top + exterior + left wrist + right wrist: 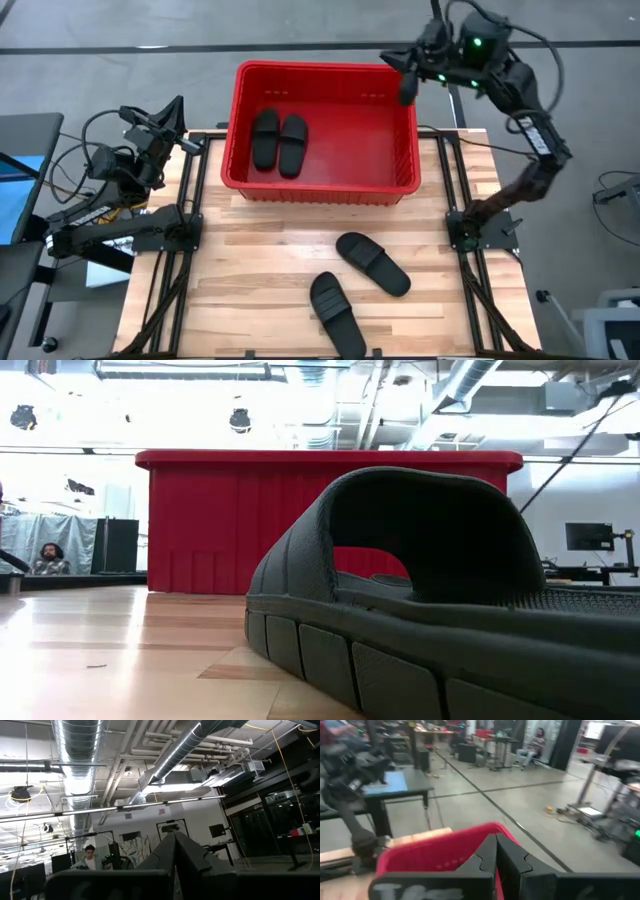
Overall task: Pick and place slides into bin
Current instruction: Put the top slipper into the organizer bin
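Near slide point(430, 610) cropped in low view; bin point(330, 525) partly hidden behind.

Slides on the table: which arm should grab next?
Probably right. Both loose slides lie right of table centre; the right gripper, shut, hovers at the bin corner. The left gripper sits off the table's left edge.

Two slides point(278, 141) in red bin point(320, 187), two point(372, 263) outside

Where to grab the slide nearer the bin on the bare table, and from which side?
Take the slide by its wide strap, coming straight down from above. It lies flat, sole down, angled diagonally on the table, so the strap arches up as the only raised part; span the pincer across the strap's width. The right pincer, shut at the bin corner, is likely closer.
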